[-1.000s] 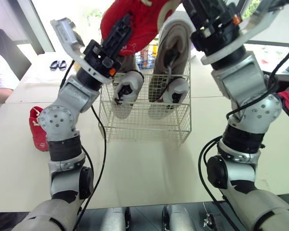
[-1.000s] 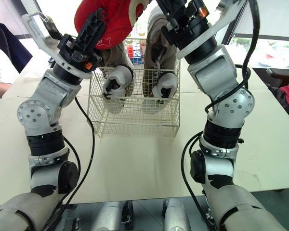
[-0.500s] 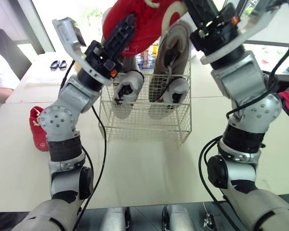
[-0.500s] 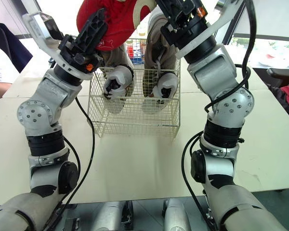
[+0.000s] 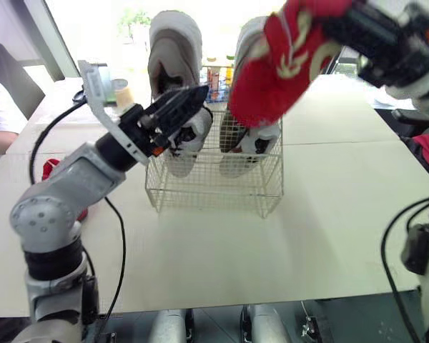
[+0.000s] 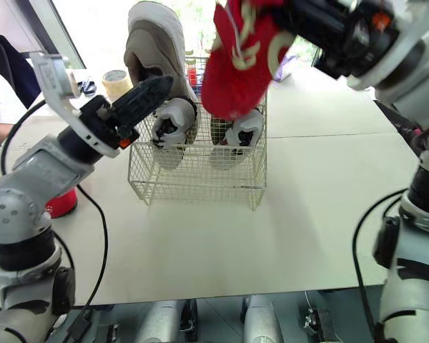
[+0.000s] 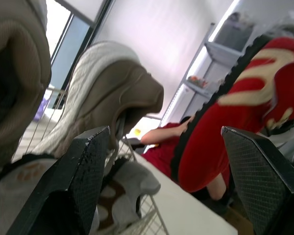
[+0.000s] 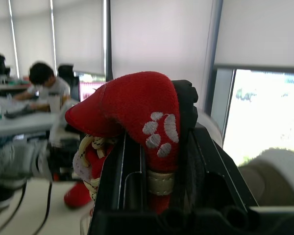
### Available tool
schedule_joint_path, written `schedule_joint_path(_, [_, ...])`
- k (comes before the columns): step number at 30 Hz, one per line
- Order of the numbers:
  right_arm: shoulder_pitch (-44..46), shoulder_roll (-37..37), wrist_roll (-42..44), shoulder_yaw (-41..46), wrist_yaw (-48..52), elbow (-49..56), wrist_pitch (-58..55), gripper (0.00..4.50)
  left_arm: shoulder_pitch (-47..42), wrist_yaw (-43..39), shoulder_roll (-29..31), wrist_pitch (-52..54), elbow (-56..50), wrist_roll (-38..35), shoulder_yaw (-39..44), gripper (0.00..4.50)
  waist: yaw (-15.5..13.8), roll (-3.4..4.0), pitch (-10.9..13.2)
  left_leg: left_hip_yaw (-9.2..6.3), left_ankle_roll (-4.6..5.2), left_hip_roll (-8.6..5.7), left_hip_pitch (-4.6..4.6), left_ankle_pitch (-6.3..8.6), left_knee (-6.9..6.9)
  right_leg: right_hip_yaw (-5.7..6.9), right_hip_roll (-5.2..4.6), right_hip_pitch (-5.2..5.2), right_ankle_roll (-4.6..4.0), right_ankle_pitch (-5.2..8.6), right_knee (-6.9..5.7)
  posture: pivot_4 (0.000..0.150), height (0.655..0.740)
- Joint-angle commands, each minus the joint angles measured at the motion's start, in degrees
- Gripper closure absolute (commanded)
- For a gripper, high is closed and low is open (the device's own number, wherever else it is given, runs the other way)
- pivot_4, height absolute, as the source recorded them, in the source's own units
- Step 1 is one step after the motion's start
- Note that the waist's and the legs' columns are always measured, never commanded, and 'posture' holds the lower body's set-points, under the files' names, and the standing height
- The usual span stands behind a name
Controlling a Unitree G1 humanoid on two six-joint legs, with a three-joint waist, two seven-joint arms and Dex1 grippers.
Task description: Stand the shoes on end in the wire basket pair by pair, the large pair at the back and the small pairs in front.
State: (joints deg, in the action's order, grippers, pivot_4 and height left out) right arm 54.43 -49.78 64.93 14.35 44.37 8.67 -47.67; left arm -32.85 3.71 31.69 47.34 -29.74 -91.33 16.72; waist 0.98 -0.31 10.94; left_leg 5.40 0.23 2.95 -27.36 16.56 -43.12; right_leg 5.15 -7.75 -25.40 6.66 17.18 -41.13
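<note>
The red cloth shoe (image 5: 282, 68) is being clenched by the right gripper (image 5: 343, 28), slanting toe-down over the white wire basket (image 5: 214, 193); the left gripper (image 5: 188, 101) is being held spread, empty.

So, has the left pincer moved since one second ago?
Yes. The left pincer has dropped away from the red shoe and is now level with the wire basket's upper left corner.
</note>
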Motion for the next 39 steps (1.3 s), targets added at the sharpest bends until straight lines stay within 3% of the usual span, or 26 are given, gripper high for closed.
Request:
schedule_joint_path(1, [-1.81,-1.06,-3.82,-2.41,5.30,3.45,1.42,3.96,4.38,4.38,6.11,-0.53,-3.98,-9.16,3.45,0.76,-0.01,0.01,0.00,0.00,-0.01,0.00,0.00,0.00,0.02,0.00,0.01,-0.03,-0.02,-0.01,-0.03,0.150,0.6675])
schedule_joint_path(5, [-4.05,0.01,-6.16,-3.85,7.76,4.91,2.65,3.96,11.51,4.07,12.70,-0.81,-6.28,-14.34,5.77,0.76,-0.47,0.02,0.02,-0.03,-0.09,0.02,-0.04,-0.05,0.01,0.01,0.00,-0.05,-0.03,0.00,0.01,0.150,0.6675])
schedule_joint_path(16, [-10.57,4.29,-20.46,-10.35,11.51,5.96,12.69,3.96,32.67,-6.00,20.21,0.24,-11.26,-12.46,11.18,0.76,-0.42,-0.02,0.03,0.01,-0.11,-0.03,-0.07,-0.02,0.00,0.03,-0.03,-0.04,-0.05,0.01,0.10,0.150,0.6675])
schedule_joint_path(24, [-15.73,6.80,-23.69,-11.16,13.96,4.27,15.13,3.96,32.30,-10.83,23.54,-1.00,-8.24,-11.47,10.56,0.76,-0.64,-0.01,0.03,0.01,-0.12,-0.03,-0.07,-0.02,0.01,0.04,-0.03,-0.03,-0.10,0.03,0.11,0.150,0.6675])
schedule_joint_path(26, [-16.49,6.60,-24.48,-11.15,14.63,3.58,15.42,2.96,31.81,-11.38,24.06,-1.00,-7.47,-11.22,10.46,0.68,-0.49,0.00,0.04,0.03,-0.12,-0.03,-0.07,-0.02,0.01,0.04,-0.04,-0.04,-0.09,0.03,0.11,0.150,0.6675])
schedule_joint_path(27, [-16.80,6.31,-25.23,-11.24,14.80,3.35,15.66,2.66,31.63,-11.49,24.21,-1.09,-7.15,-11.33,10.48,0.68,-0.43,0.00,0.04,0.03,-0.12,-0.03,-0.07,-0.02,0.01,0.04,-0.04,-0.05,-0.07,0.02,0.10,0.150,0.6675])
schedule_joint_path(32, [-15.66,6.40,-22.90,-8.75,13.54,4.22,12.53,0.08,32.33,-12.99,25.70,0.15,-5.19,-15.12,11.17,0.68,-0.31,0.00,0.04,0.02,-0.13,-0.01,-0.07,-0.02,0.02,0.04,-0.02,-0.07,-0.06,0.02,0.08,0.150,0.6675])
schedule_joint_path(39, [-16.28,3.50,-22.73,-7.05,13.88,5.68,10.26,0.03,31.97,-16.73,27.51,1.47,-1.26,-13.94,11.83,0.68,-0.50,0.00,0.04,0.02,-0.12,-0.01,-0.07,-0.02,0.02,0.05,-0.03,-0.07,-0.13,0.05,0.08,0.150,0.6675])
